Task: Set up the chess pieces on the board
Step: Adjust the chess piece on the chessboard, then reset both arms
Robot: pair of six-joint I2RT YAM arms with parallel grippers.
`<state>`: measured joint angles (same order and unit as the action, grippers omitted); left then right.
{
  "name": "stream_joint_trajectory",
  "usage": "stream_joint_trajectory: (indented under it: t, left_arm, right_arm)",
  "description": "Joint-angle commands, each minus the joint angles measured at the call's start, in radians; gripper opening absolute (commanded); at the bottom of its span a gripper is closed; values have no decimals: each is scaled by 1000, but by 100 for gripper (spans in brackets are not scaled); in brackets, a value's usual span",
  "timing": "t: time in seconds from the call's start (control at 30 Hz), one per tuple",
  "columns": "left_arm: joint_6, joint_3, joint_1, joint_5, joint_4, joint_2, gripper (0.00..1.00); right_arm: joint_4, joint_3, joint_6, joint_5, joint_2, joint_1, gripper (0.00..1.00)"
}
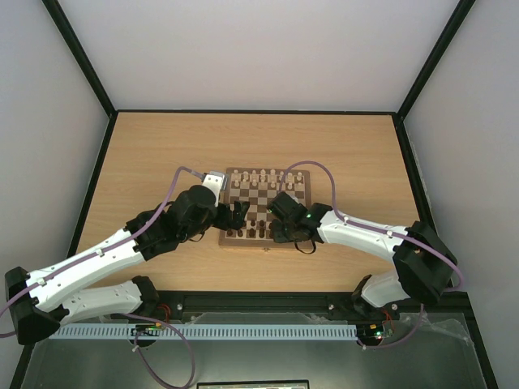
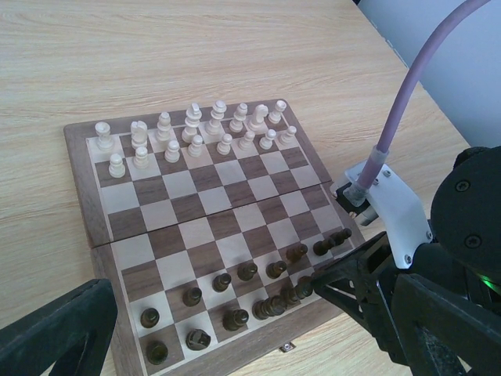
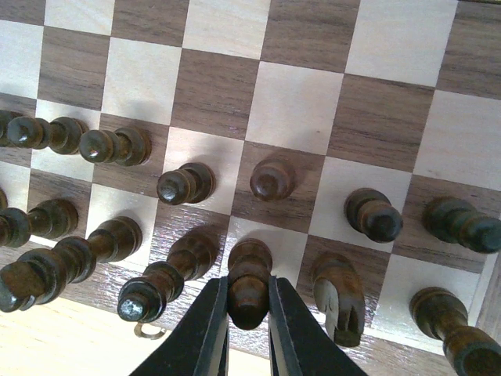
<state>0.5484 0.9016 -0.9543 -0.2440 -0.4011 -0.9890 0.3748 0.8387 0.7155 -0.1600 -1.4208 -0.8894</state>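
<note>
The board (image 1: 263, 242) lies mid-table, and its border shows in the left wrist view (image 2: 78, 196). Dark brown chess pieces (image 2: 235, 274) stand in two rows on its near side. My right gripper (image 3: 248, 309) is shut on a dark piece (image 3: 249, 282) that stands in the back row next to a dark knight (image 3: 338, 294). From above, the right gripper (image 1: 281, 227) is over the board's near right part. My left gripper (image 1: 236, 215) hovers open and empty over the board's near left edge; both fingers show.
Cream pieces (image 2: 196, 133) stand in two rows on the board's far side (image 1: 263, 177). The right arm's white link and purple cable (image 2: 391, 157) cross the left wrist view beside the board. A small metal clasp (image 3: 142, 330) sits on the board's near edge. Black frame rails bound the table.
</note>
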Motion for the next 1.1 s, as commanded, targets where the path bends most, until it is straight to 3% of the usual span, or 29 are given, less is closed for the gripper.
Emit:
stream_joint_trajectory:
  t: [0.0, 0.27, 0.63, 0.97, 1.07]
  left_arm:
    - [-11, -11, 4, 2, 24, -1, 99]
    - [-15, -11, 5, 11, 28, -9, 99]
    - [-16, -10, 5, 12, 29, -8, 99]
    - [-16, -9, 5, 11, 30, -2, 99]
    - [-17, -6, 5, 12, 30, -4, 99]
  right_arm:
    - [64, 11, -12, -26, 26, 3, 11]
    - [71, 16, -15, -27, 25, -4, 12]
    - [72, 23, -19, -23, 19, -11, 24]
    - [123, 63, -15, -34, 127, -36, 56]
    - [132, 65, -14, -32, 184, -39, 72]
